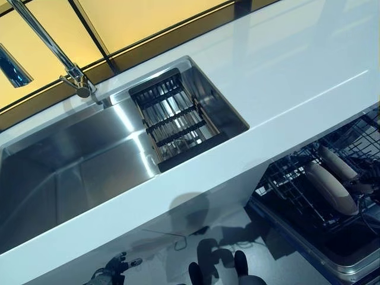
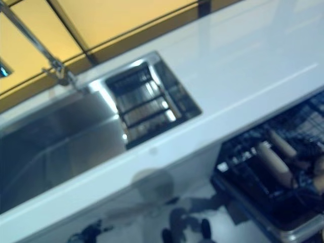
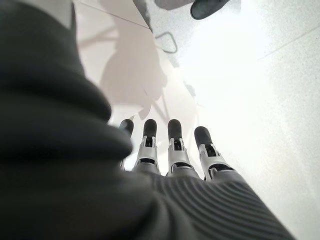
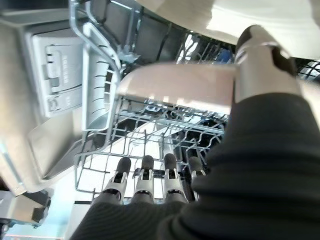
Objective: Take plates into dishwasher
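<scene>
Two pale plates (image 1: pixel 329 189) (image 1: pixel 339 164) stand on edge in the pulled-out dishwasher rack (image 1: pixel 279 178) at the lower right, under the counter's edge. My right hand (image 4: pixel 145 182) is inside that rack. Its fingers (image 4: pixel 165 172) lie straight over the wires, and its thumb (image 4: pixel 260 57) rests against the rim of a pale plate (image 4: pixel 175 85) that lies across the rack. My left hand (image 1: pixel 110 274) hangs low by the floor at the lower left, fingers (image 3: pixel 175 137) straight and holding nothing.
A steel sink (image 1: pixel 65 172) with a tall tap (image 1: pixel 74 74) and a black draining rack (image 1: pixel 175 119) is set in the white counter (image 1: pixel 297 77). The dishwasher's open door (image 4: pixel 55 75) and a grey basket (image 4: pixel 100 85) lie beside my right hand.
</scene>
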### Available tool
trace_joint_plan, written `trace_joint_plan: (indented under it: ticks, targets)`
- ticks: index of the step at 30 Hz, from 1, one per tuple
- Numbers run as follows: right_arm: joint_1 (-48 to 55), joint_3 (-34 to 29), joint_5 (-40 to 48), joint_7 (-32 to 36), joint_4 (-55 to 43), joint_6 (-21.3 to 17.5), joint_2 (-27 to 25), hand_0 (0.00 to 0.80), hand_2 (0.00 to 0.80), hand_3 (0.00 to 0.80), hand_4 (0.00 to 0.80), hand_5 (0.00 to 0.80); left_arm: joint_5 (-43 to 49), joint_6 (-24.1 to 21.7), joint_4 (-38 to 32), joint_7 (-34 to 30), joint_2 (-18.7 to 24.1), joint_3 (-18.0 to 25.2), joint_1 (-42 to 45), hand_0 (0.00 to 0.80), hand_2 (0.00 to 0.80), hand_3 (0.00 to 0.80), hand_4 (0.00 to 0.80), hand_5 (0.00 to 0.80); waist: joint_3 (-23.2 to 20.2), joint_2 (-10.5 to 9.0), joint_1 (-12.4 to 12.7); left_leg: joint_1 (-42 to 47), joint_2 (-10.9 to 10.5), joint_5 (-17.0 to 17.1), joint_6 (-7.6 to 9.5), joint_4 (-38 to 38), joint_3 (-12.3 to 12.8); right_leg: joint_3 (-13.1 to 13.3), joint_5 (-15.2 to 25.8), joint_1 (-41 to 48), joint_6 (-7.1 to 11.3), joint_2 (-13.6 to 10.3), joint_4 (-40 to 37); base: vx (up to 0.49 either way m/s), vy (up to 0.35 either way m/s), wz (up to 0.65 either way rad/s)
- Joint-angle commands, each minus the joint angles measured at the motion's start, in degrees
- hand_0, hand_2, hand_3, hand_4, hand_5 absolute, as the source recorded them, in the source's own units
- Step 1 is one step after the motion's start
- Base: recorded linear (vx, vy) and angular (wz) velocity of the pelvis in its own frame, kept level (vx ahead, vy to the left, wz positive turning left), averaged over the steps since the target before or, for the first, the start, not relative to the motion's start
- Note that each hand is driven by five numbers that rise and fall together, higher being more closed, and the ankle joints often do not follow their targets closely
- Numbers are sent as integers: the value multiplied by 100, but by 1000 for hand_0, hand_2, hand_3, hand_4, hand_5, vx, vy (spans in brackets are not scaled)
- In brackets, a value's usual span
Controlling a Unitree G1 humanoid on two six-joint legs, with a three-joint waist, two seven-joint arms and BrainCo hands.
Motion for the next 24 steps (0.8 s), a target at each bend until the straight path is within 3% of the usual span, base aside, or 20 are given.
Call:
trace_joint_plan:
  ticks: [1, 14, 17, 24]
  targets:
    - [-451, 73, 13, 185, 10, 159, -429, 0, 0, 0, 0, 0, -12, -78, 334, 26, 293, -37, -121, 0, 0, 0, 0, 0, -414, -615, 81, 304, 3, -609, 101, -16, -94, -57, -304, 64, 377, -167, 3, 5, 3, -4]
    - [-458, -381, 446, 650, 22, 323, -1661, 0, 0, 0, 0, 0, 129, -6, 680, 171, 448, 53, -118, 0, 0, 0, 0, 0, -744, -1189, -76, 489, 151, -704, 86, -16, 135, 112, -322, 187, 412, -25, 3, 30, 12, -4]
    - [-107, -743, 458, 706, -21, 257, -1813, 0, 0, 0, 0, 0, 296, 6, 791, 136, 466, 133, -25, 0, 0, 0, 0, 0, -877, -1295, -128, 556, 200, -710, 69, -16, 207, 190, -339, 244, 421, 14, 3, 91, -24, -10]
    - [967, -1829, 1257, 345, -304, 115, -1841, 0, 0, 0, 0, 0, 602, 537, 977, 164, 564, 249, 77, 0, 0, 0, 0, 0, -1037, -1412, -232, 669, 304, -718, 79, -16, 295, 273, -341, 334, 398, 108, 3, 76, -97, -7]
